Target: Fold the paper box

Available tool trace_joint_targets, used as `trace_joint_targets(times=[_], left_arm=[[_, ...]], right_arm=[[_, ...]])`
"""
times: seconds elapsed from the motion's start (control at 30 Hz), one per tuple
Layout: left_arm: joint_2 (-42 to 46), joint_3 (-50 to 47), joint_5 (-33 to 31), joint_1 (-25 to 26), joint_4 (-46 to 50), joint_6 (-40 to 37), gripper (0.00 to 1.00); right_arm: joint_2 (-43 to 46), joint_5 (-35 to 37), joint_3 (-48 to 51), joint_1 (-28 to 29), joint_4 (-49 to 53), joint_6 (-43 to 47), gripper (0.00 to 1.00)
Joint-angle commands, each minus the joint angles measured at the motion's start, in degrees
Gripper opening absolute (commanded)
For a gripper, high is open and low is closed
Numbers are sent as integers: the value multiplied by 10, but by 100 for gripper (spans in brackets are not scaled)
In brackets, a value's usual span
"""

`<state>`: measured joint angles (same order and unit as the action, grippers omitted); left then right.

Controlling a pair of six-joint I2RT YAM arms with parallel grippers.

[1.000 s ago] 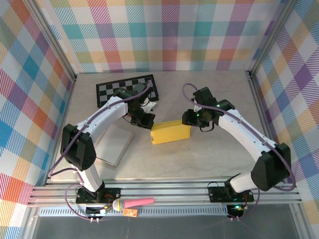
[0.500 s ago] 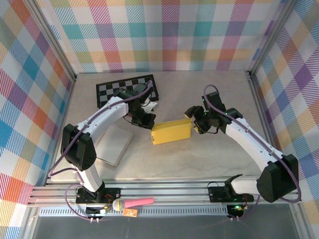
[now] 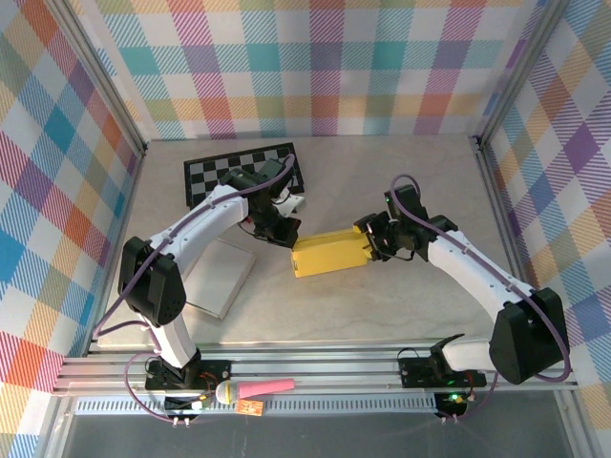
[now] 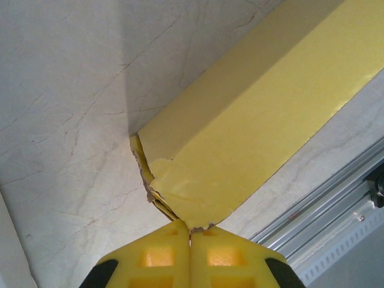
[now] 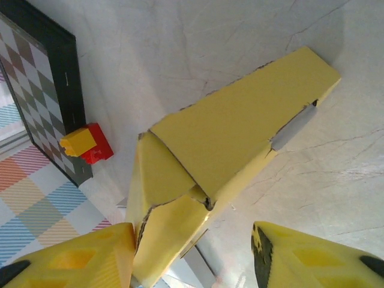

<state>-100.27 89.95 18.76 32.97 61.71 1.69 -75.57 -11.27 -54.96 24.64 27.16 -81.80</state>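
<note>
While clear of walls (image 3: 315, 67), box (image 3: 329, 253) central.

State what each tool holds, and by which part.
The left tool appears to pinch the paper box by a flap corner. The right tool, open, holds nothing.

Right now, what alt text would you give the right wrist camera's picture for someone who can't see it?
A yellow paper box lies on a pale table, its near end flaps half folded between the open right gripper's two yellow fingers. At left, a red and yellow block sits by a checkerboard.
</note>
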Motion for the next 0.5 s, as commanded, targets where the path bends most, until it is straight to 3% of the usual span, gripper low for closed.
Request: trace_joint_targets(times=[0.0, 0.07, 0.17, 0.3, 0.47], left_arm=[[-12, 10, 1, 10, 22, 0, 0], [-8, 9, 6, 10, 19, 4, 3], [20, 2, 11, 10, -3, 30, 21], [83, -30, 14, -1, -64, 123, 41], [140, -100, 23, -36, -148, 258, 48]], right_arm=[[-10, -2, 7, -5, -7, 0, 47], [-10, 0, 13, -5, -6, 4, 44], [-7, 1, 25, -5, -7, 1, 41], [0, 4, 35, -6, -6, 1, 39], [2, 2, 38, -6, -7, 3, 39]])
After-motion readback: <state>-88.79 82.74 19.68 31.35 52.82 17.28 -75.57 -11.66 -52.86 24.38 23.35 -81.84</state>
